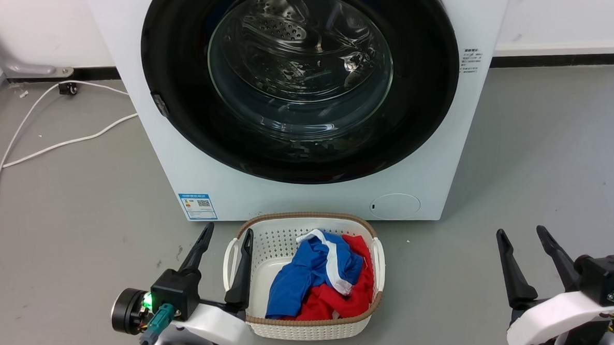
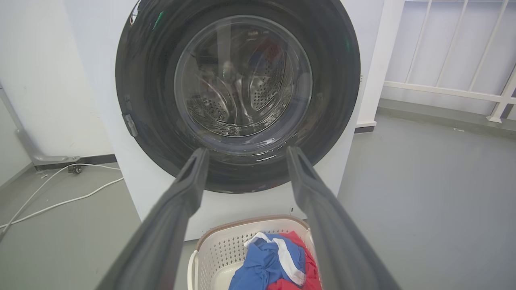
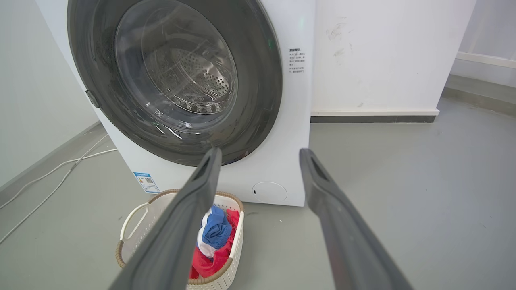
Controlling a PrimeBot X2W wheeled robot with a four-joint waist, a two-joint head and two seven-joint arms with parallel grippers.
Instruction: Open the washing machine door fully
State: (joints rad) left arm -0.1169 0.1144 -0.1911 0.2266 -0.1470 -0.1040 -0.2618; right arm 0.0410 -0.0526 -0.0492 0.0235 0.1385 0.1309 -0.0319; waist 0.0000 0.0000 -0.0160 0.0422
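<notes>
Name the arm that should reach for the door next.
Probably left. The washing machine door is shut; the grey tab on its rim sits nearer the left gripper than the right gripper. Both are open.

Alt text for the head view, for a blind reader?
A large round glossy black washing machine door with clear glass centre is shut on its white machine. Before it, a white plastic basket holds blue and red clothes; the robot's left gripper and right gripper are open.

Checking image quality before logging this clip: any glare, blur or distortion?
Head view: sharp; reflections streak the washing machine door. Left wrist view: reflections veil its glass, left gripper soft near the lens. Right wrist view: wide-angle lens tilts the machine.
</notes>
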